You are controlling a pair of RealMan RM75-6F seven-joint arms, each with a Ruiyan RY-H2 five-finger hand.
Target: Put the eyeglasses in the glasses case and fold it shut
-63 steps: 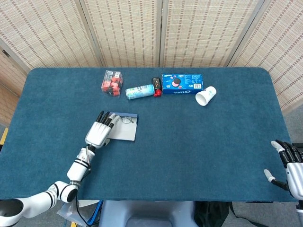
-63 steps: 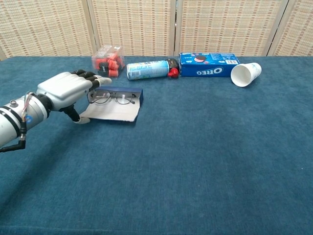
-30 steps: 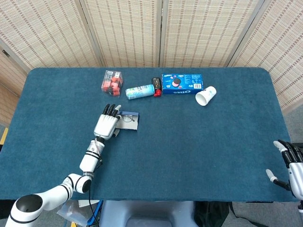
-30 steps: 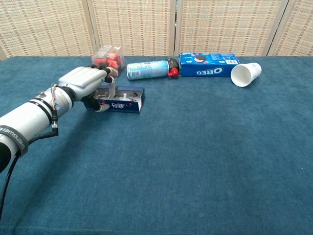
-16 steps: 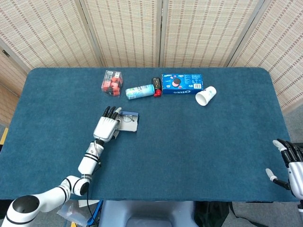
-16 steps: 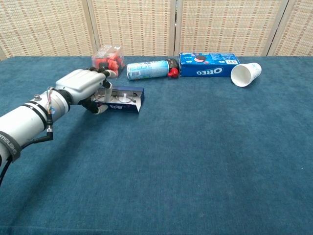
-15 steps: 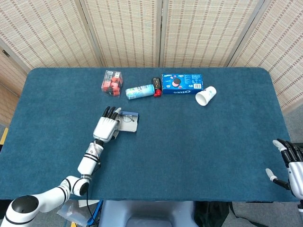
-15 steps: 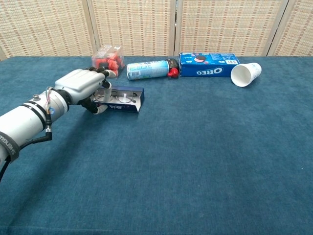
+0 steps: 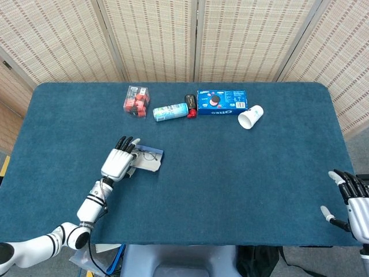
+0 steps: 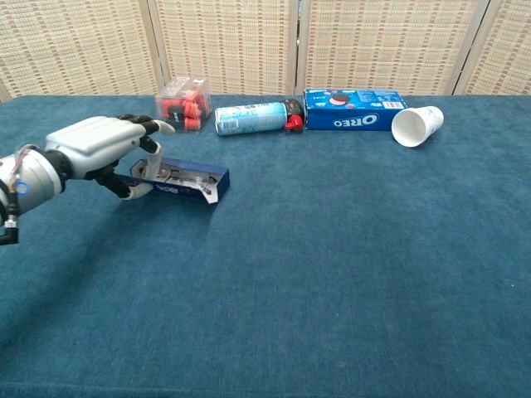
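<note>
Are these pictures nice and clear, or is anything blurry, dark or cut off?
Head view: even, soft light, no glare, all sharp; the right hand is cut by the lower right corner. Chest view: sharp too, with a faint shadow on the table under the left hand and the glasses case; that arm leaves the picture's left edge.
</note>
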